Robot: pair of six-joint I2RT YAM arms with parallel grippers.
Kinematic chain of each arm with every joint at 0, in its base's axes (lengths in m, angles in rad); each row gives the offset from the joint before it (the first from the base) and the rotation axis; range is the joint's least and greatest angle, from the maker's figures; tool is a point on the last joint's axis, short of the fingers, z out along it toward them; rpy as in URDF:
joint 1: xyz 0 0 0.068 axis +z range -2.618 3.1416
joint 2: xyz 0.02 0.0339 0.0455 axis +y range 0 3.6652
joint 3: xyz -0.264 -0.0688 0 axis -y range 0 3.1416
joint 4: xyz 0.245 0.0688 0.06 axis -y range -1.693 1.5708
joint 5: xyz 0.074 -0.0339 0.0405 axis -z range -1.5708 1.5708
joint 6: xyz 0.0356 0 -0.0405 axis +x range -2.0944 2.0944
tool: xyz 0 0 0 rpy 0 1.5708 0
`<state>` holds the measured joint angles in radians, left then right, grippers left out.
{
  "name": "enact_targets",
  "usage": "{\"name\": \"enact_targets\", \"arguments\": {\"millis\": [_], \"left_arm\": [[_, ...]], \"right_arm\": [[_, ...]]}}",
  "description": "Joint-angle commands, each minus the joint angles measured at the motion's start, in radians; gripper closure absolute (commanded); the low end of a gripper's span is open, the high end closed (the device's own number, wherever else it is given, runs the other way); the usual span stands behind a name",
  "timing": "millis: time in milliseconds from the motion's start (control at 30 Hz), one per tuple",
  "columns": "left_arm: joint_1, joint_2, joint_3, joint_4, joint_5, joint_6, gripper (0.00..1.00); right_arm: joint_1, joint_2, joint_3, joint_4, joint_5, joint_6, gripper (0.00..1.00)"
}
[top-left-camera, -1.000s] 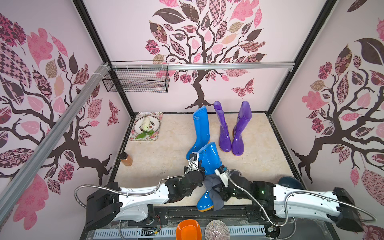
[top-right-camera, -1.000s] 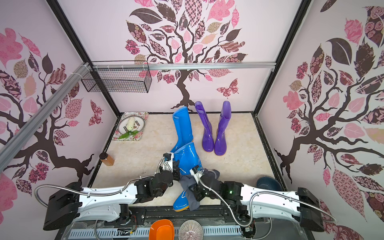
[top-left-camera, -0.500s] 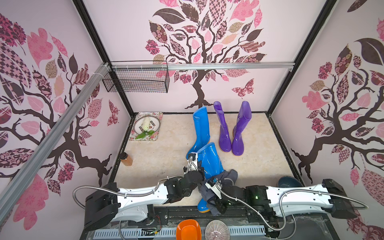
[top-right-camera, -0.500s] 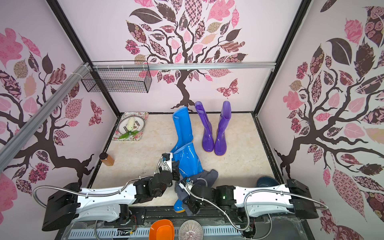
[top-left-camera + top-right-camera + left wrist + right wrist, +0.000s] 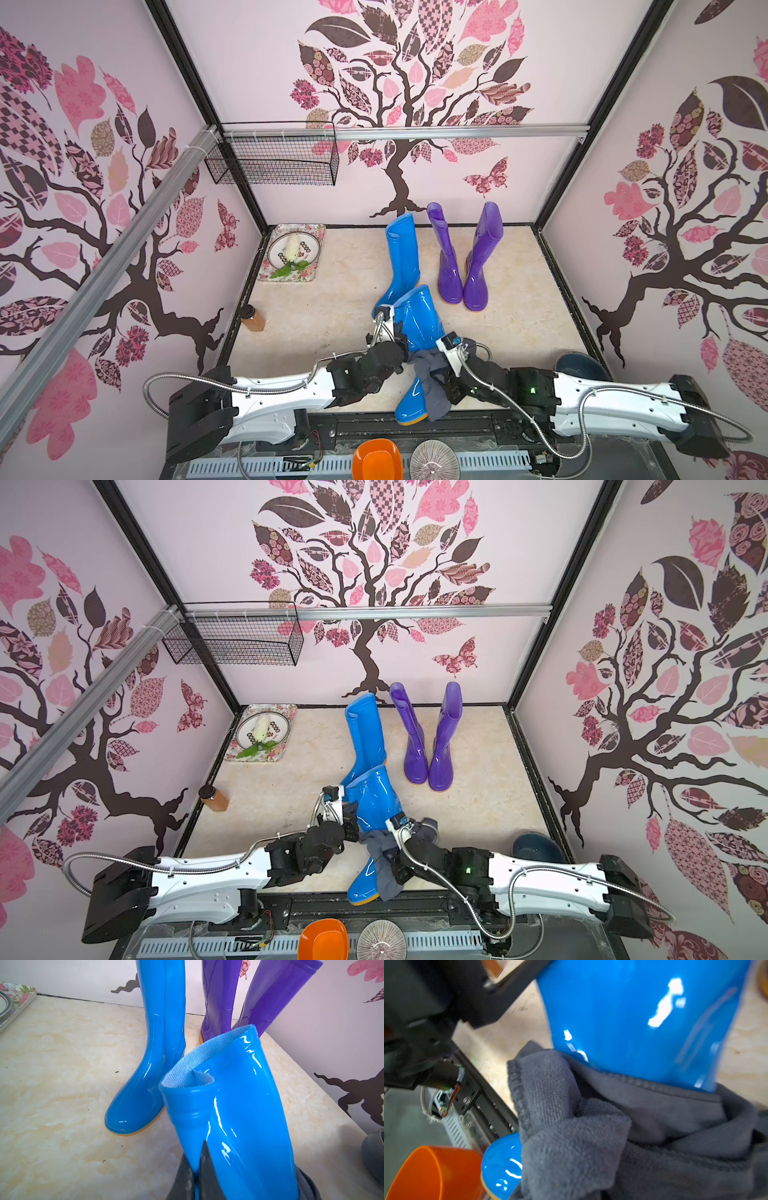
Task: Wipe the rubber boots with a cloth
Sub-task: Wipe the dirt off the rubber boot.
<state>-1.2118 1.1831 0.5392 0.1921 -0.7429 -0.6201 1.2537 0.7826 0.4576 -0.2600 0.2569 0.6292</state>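
- The near blue boot (image 5: 417, 320) is at the front middle of the table (image 5: 332, 316). It is tilted, with its toe at the front edge and its open top leaning back toward the standing blue boot (image 5: 401, 257).
- The cloth (image 5: 428, 374) is bunched and draped over this boot's ankle and foot, touching the glossy rubber, with one end hanging beside the toe.
- The left gripper (image 5: 194, 1167) is closed in a thin pinch on the wall of the shaft, steadying it.
- The right gripper (image 5: 444, 376) sits buried in the cloth. Its fingers are hidden by the folds, and I judge it clamped on the fabric.
- Risks:
  - The rubber is slick and the pinch is narrow, so a firm wipe could pull the shaft free and let the boot flop.
  - A push toward the front could slide the toe off the edge onto the orange bowl (image 5: 376, 461) or the ribbed plate (image 5: 434, 463) below.
  - A loose fold could slip out of the grip partway through a stroke.
- The two wrists work close together, so a wide sweep may knock them together.
- The standing blue boot is just behind, and whether it touches the held one I cannot tell. If nudged, it could fall against the two purple boots (image 5: 465, 266).
- The floral tray (image 5: 266, 270), amber jar (image 5: 253, 320), dark bowl (image 5: 579, 365) and wire basket (image 5: 274, 160) are well apart from the work.
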Motion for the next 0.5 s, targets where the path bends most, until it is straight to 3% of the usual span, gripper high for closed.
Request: {"name": "enact_targets", "arguments": {"millis": [0,200,267,333,467], "left_arm": [[-0.002,-0.005,-0.022,0.029,-0.006,-0.02,1.0],[-0.002,0.001,-0.024,0.048,0.0,-0.02,1.0],[-0.002,0.01,-0.023,0.06,0.006,-0.02,1.0],[-0.002,0.018,-0.018,0.064,0.012,-0.017,1.0],[-0.002,0.021,-0.015,0.071,0.011,-0.013,1.0]], "right_arm": [[-0.031,-0.053,-0.021,-0.026,0.035,0.003,1.0],[-0.033,-0.062,-0.052,0.048,-0.004,-0.039,1.0],[-0.035,-0.059,-0.075,0.09,-0.03,-0.04,0.92],[-0.04,-0.043,-0.081,0.114,-0.05,-0.031,1.0],[-0.04,-0.004,-0.085,0.176,-0.137,0.013,1.0]]}}
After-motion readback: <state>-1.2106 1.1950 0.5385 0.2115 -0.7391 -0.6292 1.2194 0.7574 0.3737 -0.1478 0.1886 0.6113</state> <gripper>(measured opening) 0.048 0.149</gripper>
